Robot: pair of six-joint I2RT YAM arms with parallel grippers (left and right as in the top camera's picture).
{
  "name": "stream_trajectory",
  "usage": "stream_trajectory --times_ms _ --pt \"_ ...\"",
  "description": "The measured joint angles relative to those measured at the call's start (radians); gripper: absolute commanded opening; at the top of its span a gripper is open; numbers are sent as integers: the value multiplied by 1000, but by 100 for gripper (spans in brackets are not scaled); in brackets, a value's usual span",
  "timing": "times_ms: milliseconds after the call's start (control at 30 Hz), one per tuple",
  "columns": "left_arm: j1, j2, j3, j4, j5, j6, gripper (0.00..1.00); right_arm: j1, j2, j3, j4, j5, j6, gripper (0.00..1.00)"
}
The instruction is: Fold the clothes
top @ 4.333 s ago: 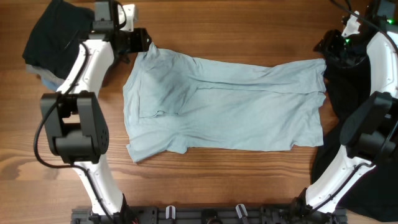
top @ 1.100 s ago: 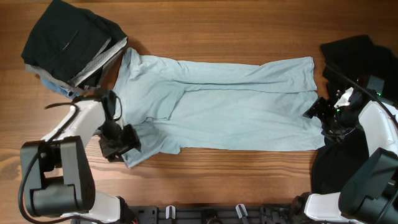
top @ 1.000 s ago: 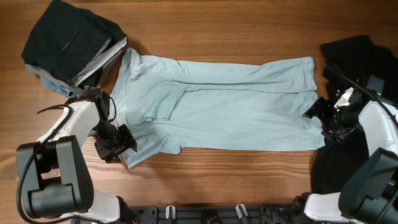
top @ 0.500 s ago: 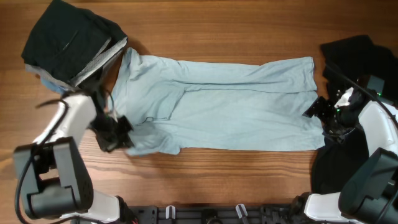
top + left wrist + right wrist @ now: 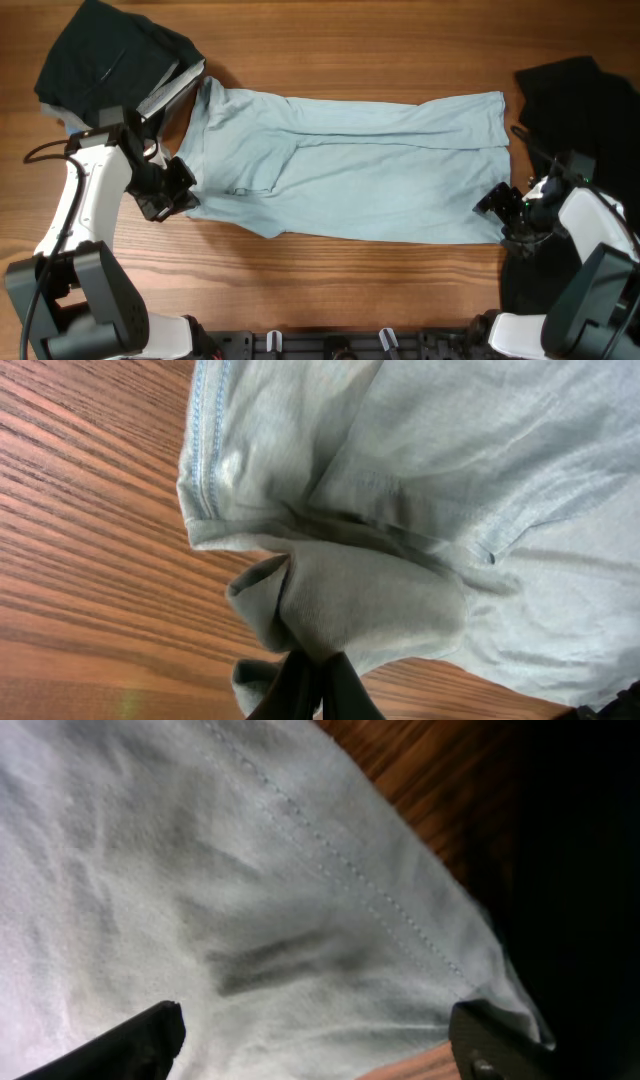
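The pale light-blue T-shirt (image 5: 360, 170) of the clothes lies spread across the wooden table, collar to the left. My left gripper (image 5: 172, 194) is at its near left edge, shut on a bunched fold of the sleeve cloth (image 5: 350, 605). In the left wrist view the black fingers (image 5: 318, 685) are pressed together, with cloth pinched between them. My right gripper (image 5: 497, 205) hovers over the shirt's near right hem corner (image 5: 440, 970). It is open, its fingertips (image 5: 140, 1038) wide apart over the cloth and holding nothing.
A stack of dark, grey and blue garments (image 5: 105, 60) lies at the back left, touching the shirt's collar. A black garment (image 5: 575, 100) covers the right side of the table, beside the hem (image 5: 580, 870). Bare wood (image 5: 350, 290) runs along the front.
My left gripper shut on the near sleeve and pulled it back and to the left, so the sleeve no longer sticks out. My right gripper moved forward and left to the hem corner.
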Motion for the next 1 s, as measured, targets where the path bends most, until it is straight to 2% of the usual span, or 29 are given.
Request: stream_trajectory --times_ms 33,67,133,200,333,433,633,767,1000 --pt "0 0 0 3 0 0 4 -2 -6 -8 19 0 2 17" --pt "0 0 0 4 0 0 4 -2 -5 -14 50 0 2 5" --pt "0 0 0 5 0 0 4 -2 20 -12 53 0 -6 4" --pt "0 0 0 5 0 0 4 -2 28 27 -26 -1 -24 4" --pt "0 -2 3 -26 0 22 4 -2 30 231 -235 -1 -104 4" --pt "0 -10 24 -37 2 37 4 -2 30 307 -288 -1 -136 4" --pt "-23 -33 56 45 8 48 4 -2 30 317 -223 -32 -157 4" --pt "-108 -34 57 139 -1 82 4 -2 30 317 -145 -81 -157 4" --pt "-157 -33 57 235 -186 103 4 -2 30 317 -49 -99 -106 4"
